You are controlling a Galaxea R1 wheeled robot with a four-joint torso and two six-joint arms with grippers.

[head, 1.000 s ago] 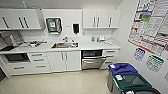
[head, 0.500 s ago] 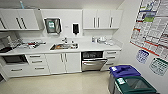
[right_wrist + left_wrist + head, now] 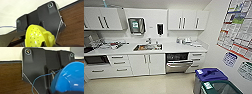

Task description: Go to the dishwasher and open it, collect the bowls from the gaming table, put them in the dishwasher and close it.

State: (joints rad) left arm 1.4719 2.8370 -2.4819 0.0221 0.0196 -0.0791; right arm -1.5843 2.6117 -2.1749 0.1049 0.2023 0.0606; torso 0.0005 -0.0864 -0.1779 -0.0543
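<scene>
Bowls first, nearest: blue bowl (image 3: 70, 78) close against the left claw's dark plate, yellow-green bowl (image 3: 37, 36), dotted with small holes, close against the right claw's plate. Seemingly carried, one per wrist, but fingers hidden, so cannot tell how far either claw is open or whether it truly grips. Behind both, brown wood grain and a pale wall.

Farther off, in the head view: blue-lidded bin (image 3: 210, 75) and green-rimmed bin (image 3: 224, 87), nearer than the dishwasher and to its right. Beyond pale floor, dishwasher (image 3: 179, 63) under the white table (image 3: 184, 48), steel door tilted ajar, dark inside showing above it. Sink (image 3: 147, 47) left of the dishwasher, white doors below it. Drawers just right of the dishwasher. Wall cupboards (image 3: 184, 20) above it. Posters (image 3: 237, 27) on the wall to its right.
</scene>
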